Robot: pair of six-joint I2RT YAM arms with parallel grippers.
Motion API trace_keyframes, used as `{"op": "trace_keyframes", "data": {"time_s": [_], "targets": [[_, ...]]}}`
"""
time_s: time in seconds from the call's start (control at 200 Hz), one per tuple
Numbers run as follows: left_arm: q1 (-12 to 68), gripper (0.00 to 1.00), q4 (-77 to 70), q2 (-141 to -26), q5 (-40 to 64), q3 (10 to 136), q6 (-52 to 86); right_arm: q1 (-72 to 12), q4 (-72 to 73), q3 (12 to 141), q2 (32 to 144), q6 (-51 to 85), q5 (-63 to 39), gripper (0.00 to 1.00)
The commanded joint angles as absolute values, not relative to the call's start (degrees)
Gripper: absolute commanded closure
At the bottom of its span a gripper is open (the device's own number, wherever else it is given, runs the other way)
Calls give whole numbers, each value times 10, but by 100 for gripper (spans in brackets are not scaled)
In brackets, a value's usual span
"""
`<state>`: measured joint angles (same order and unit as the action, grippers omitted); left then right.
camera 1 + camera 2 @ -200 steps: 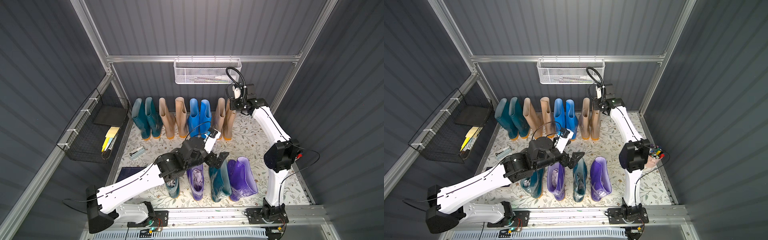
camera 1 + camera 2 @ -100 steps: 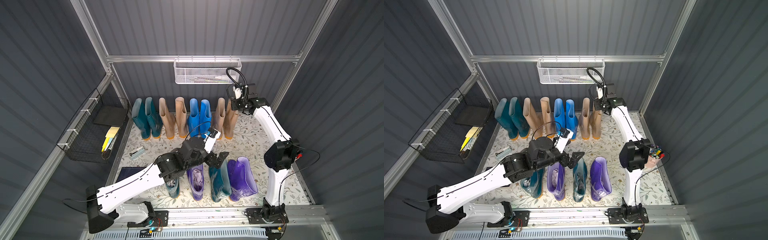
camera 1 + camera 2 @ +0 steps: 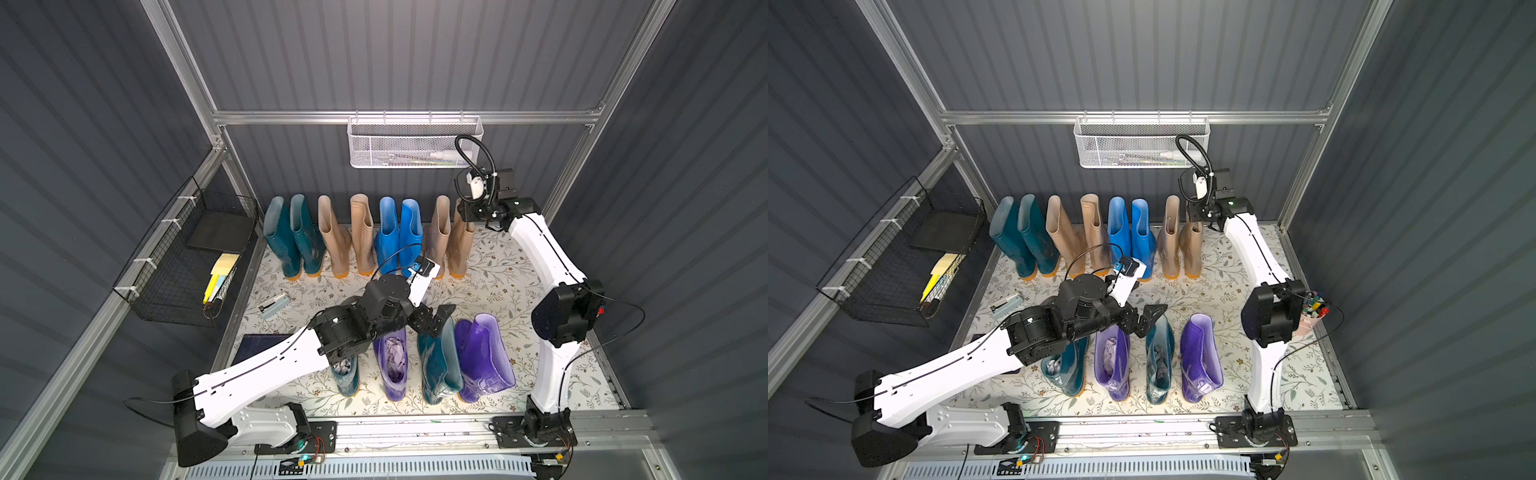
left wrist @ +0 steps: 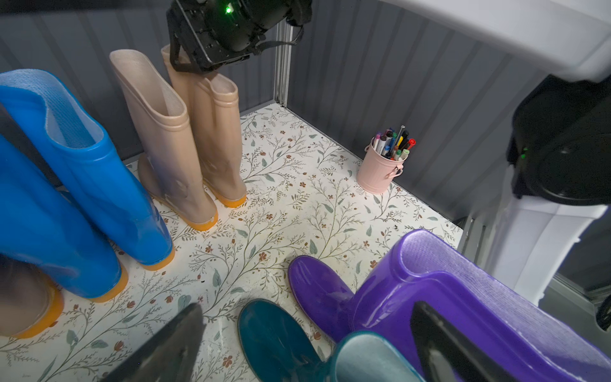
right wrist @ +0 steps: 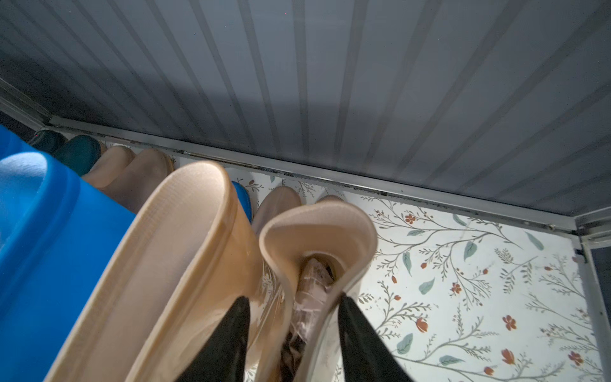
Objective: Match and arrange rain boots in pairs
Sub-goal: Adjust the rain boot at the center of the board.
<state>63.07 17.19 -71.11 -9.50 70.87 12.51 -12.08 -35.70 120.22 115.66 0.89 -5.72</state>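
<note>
Looking down in both top views, I see my left gripper (image 3: pixel 434 322), fingers spread wide, over the upright right-hand teal boot (image 3: pixel 438 365) near the front edge of the floor (image 3: pixel 511 266); that arm is nearer. Left wrist: its cuff sits just beneath. Right wrist alone shows how the right gripper (image 5: pixel 293 297) sits: astride the cuff of the back-corner beige boot (image 5: pixel 317 225); whether it grips, I cannot tell.

- The tall bright blue rubber boots (image 4: pixel 99 185) are smooth and very shiny outside. Inside they look like dull woven cloth.
- The tall beige rubber boots (image 4: pixel 168 148) are smooth with a soft shine.
- The tall purple rubber boot (image 4: pixel 380 297) is glossy, with a rough cloth-like lining.
- The small pink metal cup (image 4: pixel 377 175) is painted and dull.
- The white metal mesh basket (image 3: pixel 411 149) on the far wall looks matt.
- The white leafy floor sheet (image 4: pixel 297 211) is smooth and a little shiny.
</note>
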Motion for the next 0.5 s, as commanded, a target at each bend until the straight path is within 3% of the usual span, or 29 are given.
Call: {"op": "trace_keyframes", "data": {"time_s": [0.0, 0.495], "targets": [[634, 0, 182, -700, -110, 721, 111, -120, -332, 1180, 1112, 10, -65, 48], [634, 0, 396, -705, -180, 876, 103, -123, -303, 1071, 981, 17, -82, 34]]}}
